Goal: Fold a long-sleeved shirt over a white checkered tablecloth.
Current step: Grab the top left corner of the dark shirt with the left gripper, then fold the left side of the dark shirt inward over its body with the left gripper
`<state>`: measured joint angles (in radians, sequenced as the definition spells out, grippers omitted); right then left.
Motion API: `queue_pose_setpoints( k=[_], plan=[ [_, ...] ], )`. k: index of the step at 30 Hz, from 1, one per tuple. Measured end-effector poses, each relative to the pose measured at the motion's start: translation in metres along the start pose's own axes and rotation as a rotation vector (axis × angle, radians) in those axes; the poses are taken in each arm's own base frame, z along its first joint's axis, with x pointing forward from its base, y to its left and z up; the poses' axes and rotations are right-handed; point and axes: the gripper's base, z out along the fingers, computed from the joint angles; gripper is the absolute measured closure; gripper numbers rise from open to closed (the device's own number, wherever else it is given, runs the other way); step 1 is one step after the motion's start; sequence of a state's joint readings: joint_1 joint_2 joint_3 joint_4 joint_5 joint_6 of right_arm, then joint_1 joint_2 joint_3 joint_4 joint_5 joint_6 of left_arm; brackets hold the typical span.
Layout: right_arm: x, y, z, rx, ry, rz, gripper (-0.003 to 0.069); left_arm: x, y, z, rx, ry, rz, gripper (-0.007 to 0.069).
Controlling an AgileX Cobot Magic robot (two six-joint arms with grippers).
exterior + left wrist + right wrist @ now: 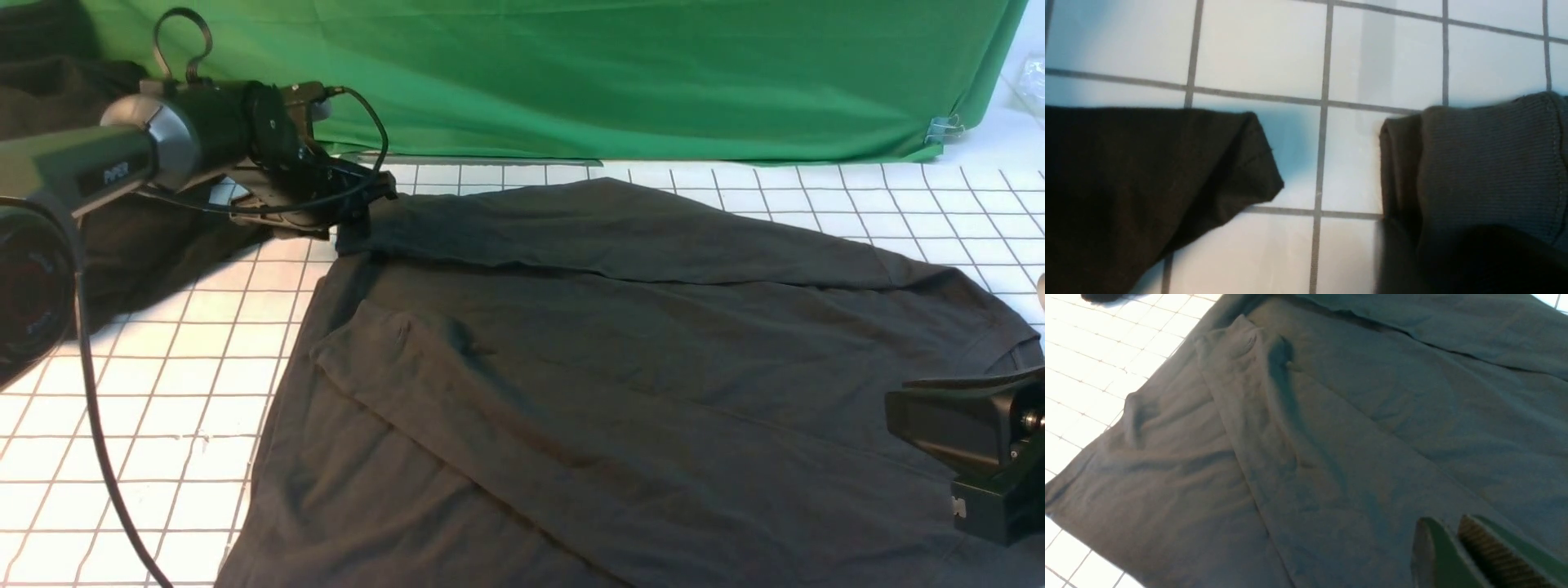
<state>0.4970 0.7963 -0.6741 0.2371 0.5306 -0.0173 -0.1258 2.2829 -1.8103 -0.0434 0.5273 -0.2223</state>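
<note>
**Dark shirt lies lengthwise from nine to three o'clock, sleeves folded over**

Starts at nine to ten o'clock in the front view with a blacker heap of cloth (49, 106), lying beyond the left arm (94, 163). Reaches in from nine o'clock with that arm, bringing the left gripper (357, 216) to the end of the far sleeve (588, 229) at eleven o'clock. Cannot tell whether the jaws there grasp the cloth or stand released.

Spreads the long-sleeved shirt (694, 392) from the middle out to three o'clock and down to six, flat over the white checkered tablecloth (147, 408). Runs the long axis roughly nine to three o'clock, with the straight hem edge toward nine and the shoulder toward three. Points the far sleeve back toward eleven o'clock along the upper edge. Lays the near sleeve (482, 416) slantwise over the body, tip toward ten o'clock, with creases near that tip.

Hovers at four o'clock with the right gripper (939, 465), jaws slightly parted, grasping nothing. Backs everything at twelve o'clock with a green cloth (612, 73).
</note>
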Motion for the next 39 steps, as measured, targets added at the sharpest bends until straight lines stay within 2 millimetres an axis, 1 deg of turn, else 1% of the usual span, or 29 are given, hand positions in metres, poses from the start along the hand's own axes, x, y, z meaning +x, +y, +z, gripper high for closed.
queue_pose_setpoints(
  k=[2,3,4,5,8,12,17,18,19,22,25,26,27,31,35,37,39],
  plan=[
    [0.0,0.0,0.0,0.0,-0.001,0.0,0.0585,0.0,0.0,0.0,0.003,0.001,0.01,0.0438],
    [0.0,0.0,0.0,0.0,-0.002,0.0,0.0585,0.0,-0.001,0.0,0.007,0.003,0.029,0.0513],
    [0.0,0.0,0.0,0.0,-0.002,0.0,0.0585,0.0,-0.001,0.0,0.008,0.003,0.031,0.0522],
    [0.0,0.0,0.0,0.0,-0.003,0.0,0.0585,0.001,-0.002,0.0,0.017,0.008,0.044,0.0589],
    [0.0,0.0,0.0,0.0,-0.003,0.0,0.0585,0.001,-0.002,0.0,0.024,0.01,0.049,0.0608],
    [0.0,0.0,0.0,0.0,-0.003,-0.001,0.058,0.001,-0.003,-0.001,0.029,0.012,0.046,0.061],
    [0.0,0.0,0.0,0.0,-0.003,-0.001,0.0577,-0.003,-0.004,-0.008,0.031,0.006,0.048,0.061],
    [0.0,0.0,0.0,0.0,-0.003,-0.001,0.0577,-0.005,-0.004,-0.013,0.032,0.002,0.048,0.061],
    [0.0,0.0,0.0,0.0,-0.003,-0.001,0.0577,-0.005,-0.004,-0.014,0.032,0.002,0.048,0.061],
    [0.0,0.0,0.0,0.0,-0.003,-0.001,0.0577,-0.012,-0.007,-0.027,0.046,-0.014,0.039,0.061],
    [0.0,0.0,0.0,0.0,-0.003,-0.001,0.0575,-0.021,-0.013,-0.053,0.089,-0.029,0.051,0.061],
    [0.0,0.0,0.0,0.0,-0.003,-0.001,0.0575,-0.022,-0.015,-0.058,0.099,-0.026,0.056,0.061],
    [0.0,0.0,0.0,0.0,-0.003,-0.001,0.0575,-0.025,-0.017,-0.069,0.12,-0.024,0.063,0.061],
    [0.0,0.0,0.0,0.001,-0.004,-0.003,0.0575,-0.03,-0.025,-0.101,0.178,-0.015,0.079,0.061],
    [-0.001,-0.002,0.0,0.02,-0.013,-0.032,0.0575,-0.028,-0.028,-0.131,0.205,0.054,0.099,0.061],
    [-0.001,-0.003,0.0,0.032,-0.016,-0.038,0.0575,-0.027,-0.029,-0.137,0.212,0.079,0.101,0.061],
    [-0.002,-0.008,0.0,0.081,-0.02,-0.05,0.058,-0.023,-0.033,-0.153,0.248,0.132,0.093,0.061]
  ],
)
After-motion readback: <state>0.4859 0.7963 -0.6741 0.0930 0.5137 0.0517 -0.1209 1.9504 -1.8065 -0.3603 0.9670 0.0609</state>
